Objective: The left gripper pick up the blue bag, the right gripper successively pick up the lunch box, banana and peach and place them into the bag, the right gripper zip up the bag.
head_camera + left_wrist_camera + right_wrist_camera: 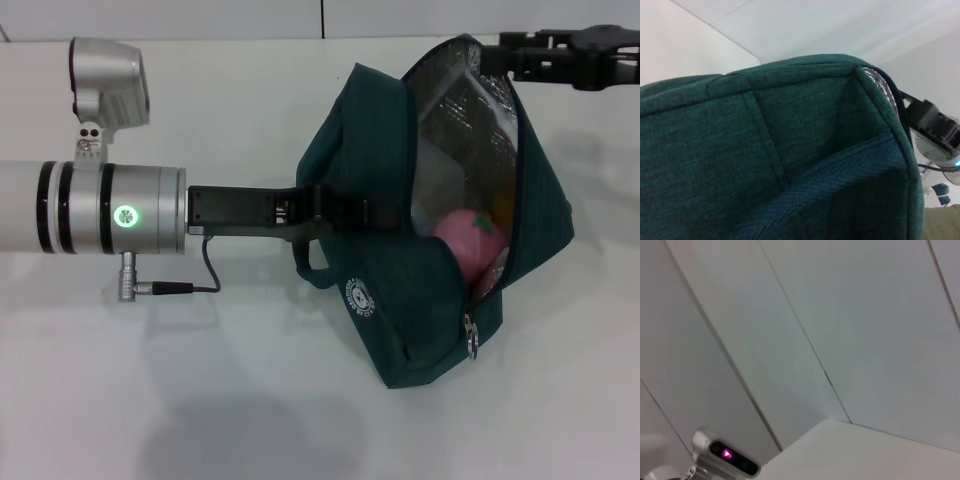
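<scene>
The blue bag [380,150] lies tilted on the white table with its mouth open toward the right, showing silver foil lining [465,95]. The pink peach [468,240] sits inside near the opening. A bit of the yellow banana [503,207] shows behind it, and a pale clear shape that looks like the lunch box [447,170] lies deeper in. The zipper's ring pull [470,337] hangs at the near lower end. My left gripper [345,213] is shut on the bag at its handle strap. My right gripper [512,52] is at the bag's far upper edge. The bag's fabric [765,150] fills the left wrist view.
The white table [250,400] spreads around the bag. My left arm [90,210] stretches across from the left, with a black cable [200,275] hanging below it. The right wrist view shows only wall, a table corner [875,450] and a silver unit with a pink light [725,455].
</scene>
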Tool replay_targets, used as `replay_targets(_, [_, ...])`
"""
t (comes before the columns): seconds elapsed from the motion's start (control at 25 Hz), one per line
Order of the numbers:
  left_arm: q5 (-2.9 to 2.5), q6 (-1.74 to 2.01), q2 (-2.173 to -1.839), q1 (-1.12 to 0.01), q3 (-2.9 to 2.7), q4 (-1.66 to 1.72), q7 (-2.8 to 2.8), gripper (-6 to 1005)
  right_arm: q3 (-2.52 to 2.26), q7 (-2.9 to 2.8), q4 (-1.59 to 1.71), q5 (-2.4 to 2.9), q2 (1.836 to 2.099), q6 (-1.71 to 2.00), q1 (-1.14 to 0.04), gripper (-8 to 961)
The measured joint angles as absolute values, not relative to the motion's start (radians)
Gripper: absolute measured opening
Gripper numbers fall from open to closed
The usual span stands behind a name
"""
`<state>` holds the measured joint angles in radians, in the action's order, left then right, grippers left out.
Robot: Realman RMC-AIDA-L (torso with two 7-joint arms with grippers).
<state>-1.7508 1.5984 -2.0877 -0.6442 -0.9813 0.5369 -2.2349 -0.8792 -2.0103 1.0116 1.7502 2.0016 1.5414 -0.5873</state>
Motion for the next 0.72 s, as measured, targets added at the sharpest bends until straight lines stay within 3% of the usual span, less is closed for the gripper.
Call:
replay_targets(0.24, [-1.752,1.598,-2.086,-0.642,-0.977,0.537,-2.235,31,-0.825,-2.007,1.023,1.748,1.994,1.587,-0.558,579])
replay_targets(0.36, [-1.751,1.598,-2.085,-0.641,-0.976,0.537,-2.235,31,-0.774,-1.942,1.023,1.713,1.993,1.675,-0.538,776])
replay_targets(0.6, [-1.750,1.594,-2.085,-0.640,-0.975,0.537,-2.235,32,-0.741,-1.733,1.024,1.585,1.990,1.897,-0.470,885])
replay_targets(0.72, [-1.749,1.592,-2.085,-0.639,-0.974,0.537,-2.235,32,-0.741,-1.659,1.024,1.574,1.986,1.978,-0.438,886])
